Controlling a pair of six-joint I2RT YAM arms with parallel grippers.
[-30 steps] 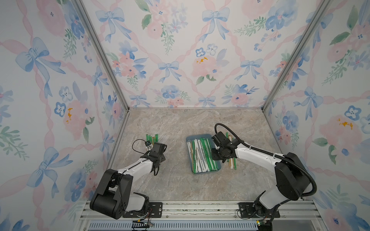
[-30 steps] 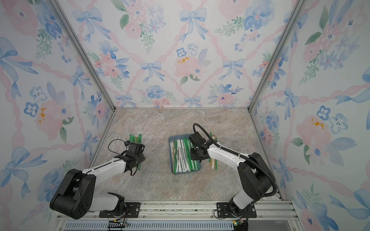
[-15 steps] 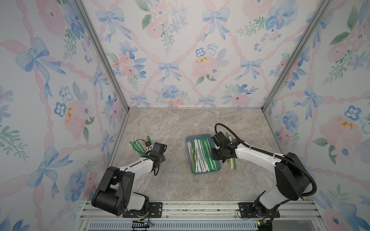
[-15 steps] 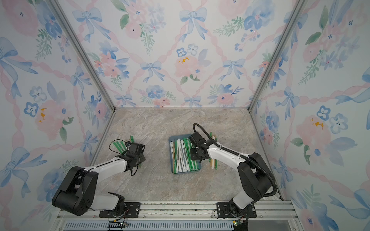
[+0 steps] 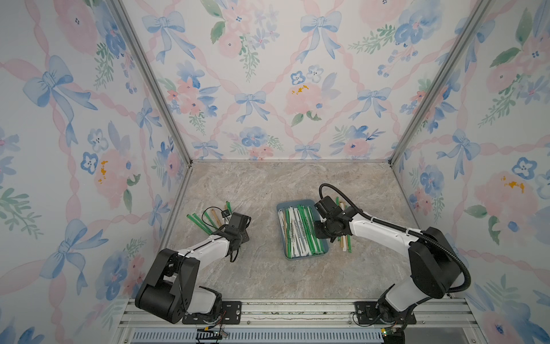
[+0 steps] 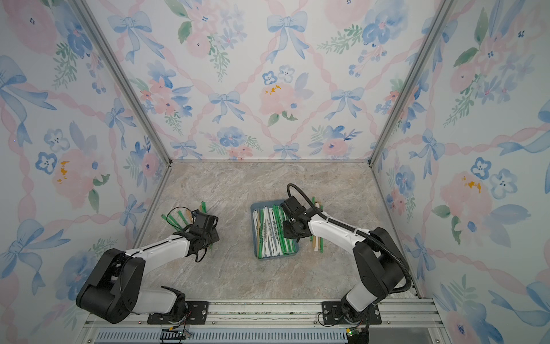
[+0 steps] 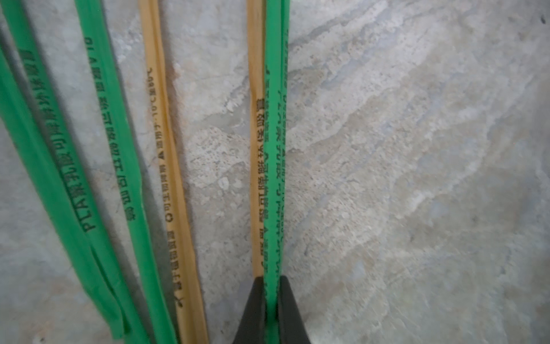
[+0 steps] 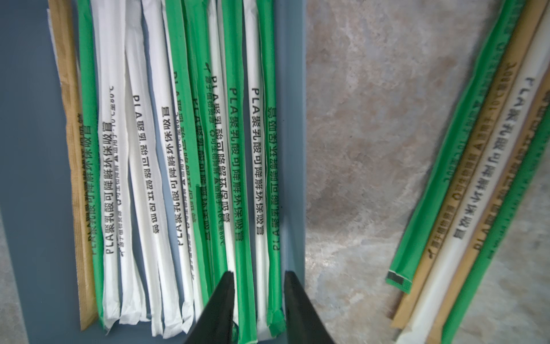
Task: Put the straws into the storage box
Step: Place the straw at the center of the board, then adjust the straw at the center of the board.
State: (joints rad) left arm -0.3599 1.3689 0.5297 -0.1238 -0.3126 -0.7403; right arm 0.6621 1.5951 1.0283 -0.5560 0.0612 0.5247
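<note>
Several green and tan straws [image 5: 202,222] lie fanned out on the marble floor at the left. My left gripper [image 7: 270,280] is shut on one green straw [image 7: 275,149], with a tan straw [image 7: 255,119] lying against it. The blue-grey storage box [image 5: 306,256] stands in the middle, filled with green, white and tan straws [image 8: 166,149]. My right gripper [image 8: 258,277] hovers open over the box's right side, above straws lying inside. More straws [image 8: 476,178] lie on the floor to the right of the box.
Floral walls close the marble floor on three sides, with metal posts in the back corners. The left straw pile [image 6: 175,219] lies near the left wall. The right loose straws [image 6: 318,242] lie right of the box [image 6: 276,256], under my right arm.
My left gripper has shut on a green straw. The left straws have shifted from a tight bundle into a fan toward the left wall. The right arm has stayed put.
</note>
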